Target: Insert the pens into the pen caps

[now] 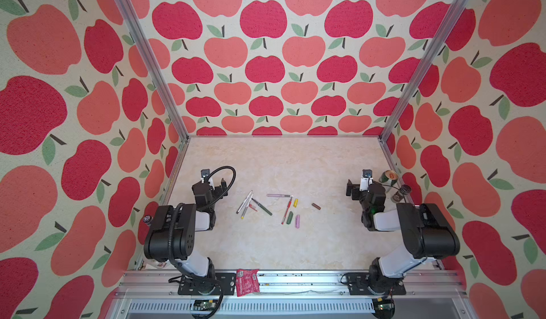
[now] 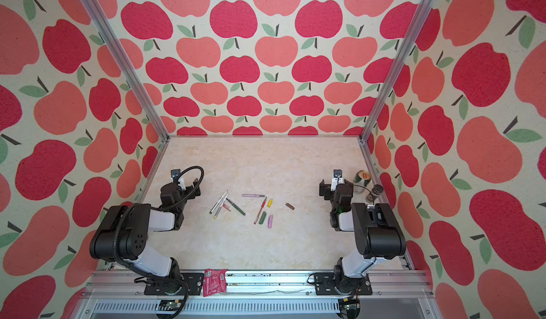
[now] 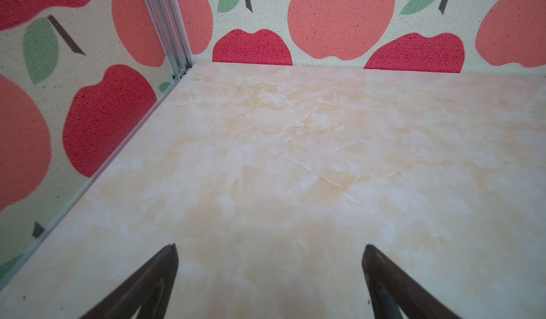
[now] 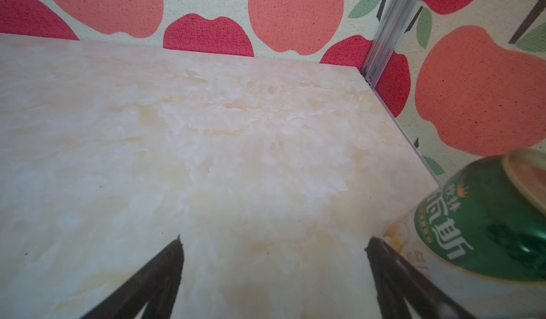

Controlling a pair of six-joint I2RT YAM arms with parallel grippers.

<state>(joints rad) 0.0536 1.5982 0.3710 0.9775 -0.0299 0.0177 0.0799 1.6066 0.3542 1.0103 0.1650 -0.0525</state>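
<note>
My left pincer (image 3: 269,246) and right pincer (image 4: 273,240) both stood wide, empty. The pens (image 1: 262,207) and pen caps (image 1: 297,221) lay crowded on the surface (image 1: 295,160) between them. I judged a grab could drag neighbours, or my right arm's swing topple the green can (image 4: 487,214) beside it.

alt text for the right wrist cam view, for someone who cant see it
The right gripper hangs open over a bare stretch of pale marble-patterned table, with nothing between its dark fingers. A green drink can sits close beside one finger, and apple-print walls close in the table behind.
</note>
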